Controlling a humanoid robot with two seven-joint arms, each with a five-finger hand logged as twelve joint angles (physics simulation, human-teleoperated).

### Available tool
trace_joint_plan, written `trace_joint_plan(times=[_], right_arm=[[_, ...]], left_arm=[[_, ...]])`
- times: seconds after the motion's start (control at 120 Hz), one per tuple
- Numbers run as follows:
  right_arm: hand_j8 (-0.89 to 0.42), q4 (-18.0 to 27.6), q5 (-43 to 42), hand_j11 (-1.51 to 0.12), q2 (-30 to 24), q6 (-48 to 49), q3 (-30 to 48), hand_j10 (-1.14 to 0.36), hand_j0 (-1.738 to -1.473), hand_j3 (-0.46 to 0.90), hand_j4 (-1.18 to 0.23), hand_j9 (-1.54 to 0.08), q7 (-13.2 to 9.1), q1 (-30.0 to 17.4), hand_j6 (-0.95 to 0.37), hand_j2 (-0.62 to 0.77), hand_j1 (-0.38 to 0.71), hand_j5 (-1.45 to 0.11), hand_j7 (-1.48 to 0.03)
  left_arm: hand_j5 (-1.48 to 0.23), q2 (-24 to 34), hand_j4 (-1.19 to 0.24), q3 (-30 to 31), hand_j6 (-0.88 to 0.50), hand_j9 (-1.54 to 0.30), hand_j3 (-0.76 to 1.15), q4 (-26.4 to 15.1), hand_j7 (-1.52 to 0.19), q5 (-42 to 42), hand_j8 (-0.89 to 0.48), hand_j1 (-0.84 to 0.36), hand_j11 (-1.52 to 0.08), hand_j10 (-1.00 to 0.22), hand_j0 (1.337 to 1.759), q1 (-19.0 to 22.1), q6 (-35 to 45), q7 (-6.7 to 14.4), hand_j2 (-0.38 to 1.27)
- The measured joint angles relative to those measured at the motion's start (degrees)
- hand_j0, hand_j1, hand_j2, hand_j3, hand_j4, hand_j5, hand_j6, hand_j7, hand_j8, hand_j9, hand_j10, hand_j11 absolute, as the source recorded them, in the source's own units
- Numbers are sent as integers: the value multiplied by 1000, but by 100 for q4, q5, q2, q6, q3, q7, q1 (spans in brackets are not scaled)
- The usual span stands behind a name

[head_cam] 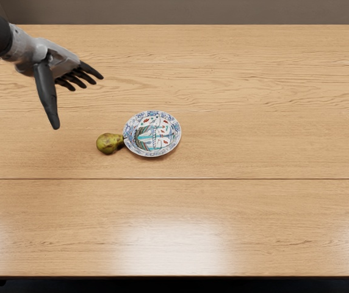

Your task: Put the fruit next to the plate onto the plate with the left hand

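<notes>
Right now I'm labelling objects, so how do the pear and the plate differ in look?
The pear is plain yellow-green with brown patches; the plate is white with blue, red and teal patterning. The pear is smaller and rounded; the plate is wider and shallow. Both sit side by side on the table, apart from the left hand.

1 pear, 1 plate, 1 hand
</notes>
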Motion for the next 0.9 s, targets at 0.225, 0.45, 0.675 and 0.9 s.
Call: trace_joint_plan(times=[0.225, 0.45, 0.675, 0.9], right_arm=[[-15, 0, 1, -20, 0, 0, 0, -15, -1658, 0, -15, -20, 0, 0, -15, -3, -331, -20, -20], [-15, 0, 1, -20, 0, 0, 0, -15, -1658, 0, -15, -20, 0, 0, -15, -3, -331, -20, -20], [-15, 0, 0, -20, 0, 0, 0, -15, -1658, 0, -15, -20, 0, 0, -15, -3, -331, -20, -20], [-15, 0, 1, -20, 0, 1, 0, -15, -1658, 0, -15, -20, 0, 0, -15, -3, -331, -20, -20]], left_arm=[[-14, -456, -11, -134, -11, -14, 0, -1340, -14, -727, -11, 336, -14, -11, 1658, 5, 2792, 349, 2], [-12, -745, -9, -250, -10, -12, 0, -1477, -12, -1208, -9, 338, -12, -9, 1658, 653, 4048, 496, 2], [-11, -1279, -9, -630, -9, -11, 0, -1389, -11, -1411, -9, 339, -11, -9, 1658, 1142, 5214, 517, 2], [-12, -1533, -9, -819, -9, -12, 0, -1659, -12, -1632, -9, 338, -12, -9, 1658, 1226, 6047, 514, 2]])
